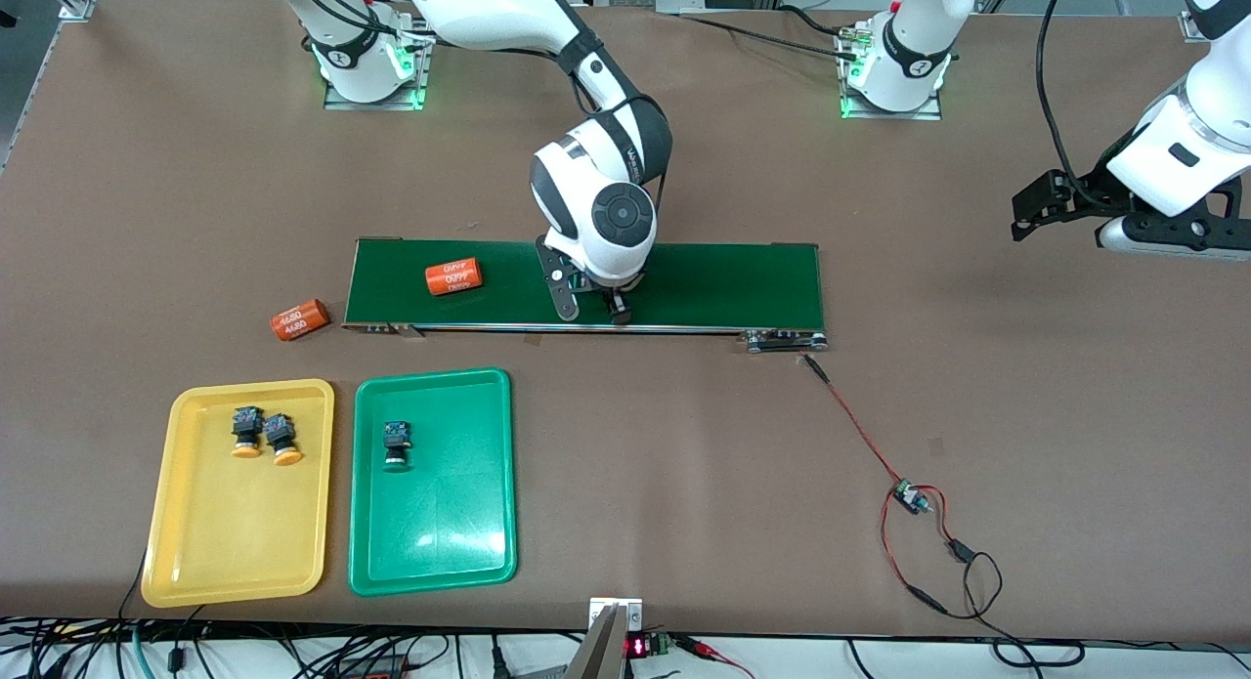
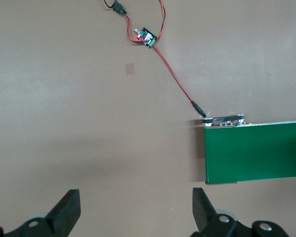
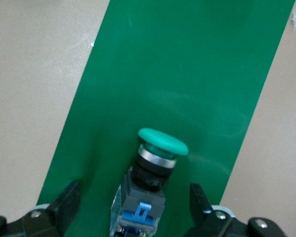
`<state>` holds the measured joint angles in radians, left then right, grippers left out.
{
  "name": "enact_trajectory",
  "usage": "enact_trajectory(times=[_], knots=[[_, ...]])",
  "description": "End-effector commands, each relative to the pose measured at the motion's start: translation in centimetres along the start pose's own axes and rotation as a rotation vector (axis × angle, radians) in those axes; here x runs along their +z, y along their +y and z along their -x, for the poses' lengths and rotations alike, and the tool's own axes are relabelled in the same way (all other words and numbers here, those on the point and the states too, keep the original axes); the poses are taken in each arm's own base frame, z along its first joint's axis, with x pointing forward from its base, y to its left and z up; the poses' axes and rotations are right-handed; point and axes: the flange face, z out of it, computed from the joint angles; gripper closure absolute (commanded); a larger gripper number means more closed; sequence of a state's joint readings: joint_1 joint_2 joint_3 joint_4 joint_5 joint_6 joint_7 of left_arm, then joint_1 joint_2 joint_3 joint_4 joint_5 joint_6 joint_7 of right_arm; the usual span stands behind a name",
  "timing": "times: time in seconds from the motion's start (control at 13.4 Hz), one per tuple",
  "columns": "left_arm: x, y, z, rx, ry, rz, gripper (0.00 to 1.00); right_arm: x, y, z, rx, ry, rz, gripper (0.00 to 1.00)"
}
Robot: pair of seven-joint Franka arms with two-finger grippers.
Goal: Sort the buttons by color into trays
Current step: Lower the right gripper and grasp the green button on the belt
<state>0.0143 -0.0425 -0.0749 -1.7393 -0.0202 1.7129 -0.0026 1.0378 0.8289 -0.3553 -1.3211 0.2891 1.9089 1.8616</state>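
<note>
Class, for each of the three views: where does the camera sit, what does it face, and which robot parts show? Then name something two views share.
Front view: high, facing both arms and the brown table.
Left wrist view: faces down; left tool open over bare table.
Right wrist view: faces down; right tool open around a green-capped push button.
Shared: the long dark green conveyor belt appears in all three.

At the front view's centre, the right arm's white wrist hides the green button lying on the conveyor belt (image 1: 723, 283). In the right wrist view that button (image 3: 153, 168) is cut off at the bottom edge. The print on the orange cylinders (image 1: 454, 276) is too small to read.
</note>
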Motion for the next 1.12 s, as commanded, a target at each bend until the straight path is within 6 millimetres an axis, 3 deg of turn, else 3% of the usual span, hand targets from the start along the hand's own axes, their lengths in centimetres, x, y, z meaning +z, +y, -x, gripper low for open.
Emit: enact_trajectory(times=[0.0, 0.15, 0.3, 0.67, 0.89, 1.04], knots=[[-0.6, 0.3, -0.4, 0.006, 0.002, 0.009, 0.00, -0.2, 0.1, 0.2, 0.029, -0.008, -0.011, 0.71], [-0.6, 0.3, -0.4, 0.007, 0.002, 0.009, 0.00, -0.5, -0.2, 0.2, 0.018, -0.015, -0.038, 0.92], [-0.6, 0.2, -0.4, 0.006, 0.002, 0.009, 0.00, -1.0, -0.7, -0.6, 0.009, -0.025, -0.053, 1.00], [-0.6, 0.2, -0.4, 0.007, 0.001, 0.009, 0.00, -4.0, -1.3, -0.8, -0.095, -0.037, -0.094, 1.00], [-0.6, 0.3, -0.4, 0.007, 0.001, 0.010, 0.00, -6.9, -1.9, -2.7, -0.165, -0.041, -0.137, 1.00], [-0.6, 0.2, -0.4, 0.007, 0.001, 0.012, 0.00, -8.5, -3.2, -5.7, -0.261, -0.012, -0.173, 1.00]])
